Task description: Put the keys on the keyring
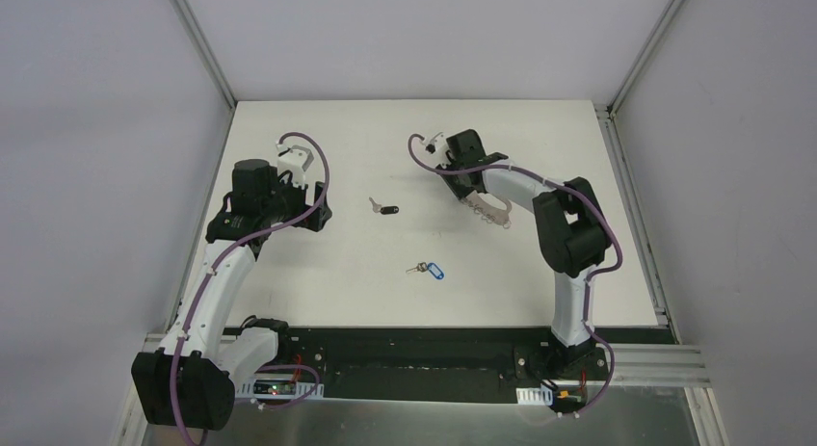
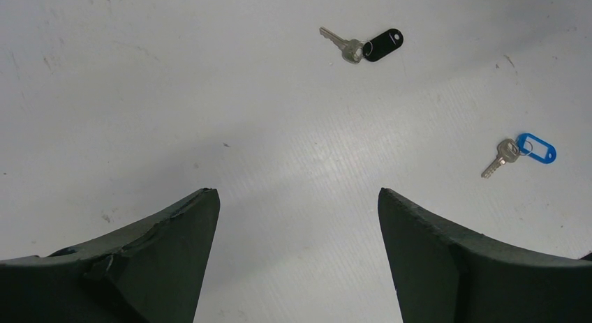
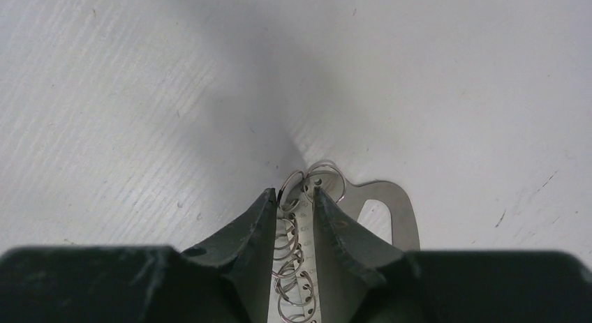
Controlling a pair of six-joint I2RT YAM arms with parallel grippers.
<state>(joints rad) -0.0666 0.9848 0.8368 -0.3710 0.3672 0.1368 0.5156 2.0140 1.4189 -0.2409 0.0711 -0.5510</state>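
One black-tagged key (image 2: 363, 45) lies loose on the white table (image 2: 139, 93), well ahead of the left gripper (image 2: 297, 197) and slightly to its right; a blue-tagged key (image 2: 520, 155) lies nearer but farther right. That gripper hangs empty, its fingers spread wide. The right gripper (image 3: 292, 196) is closing on the keyring (image 3: 394, 208) edge-on between its fingertips, small wire rings (image 3: 324, 173) bunched in the gap and the pale loop jutting just beyond, to the right. The step at hand appears to be fetching a key. It likely goes best if the left fingers close on the plastic tag alone, leaving the key's own small ring free to meet one of those wire rings, while the right grip holds firm.
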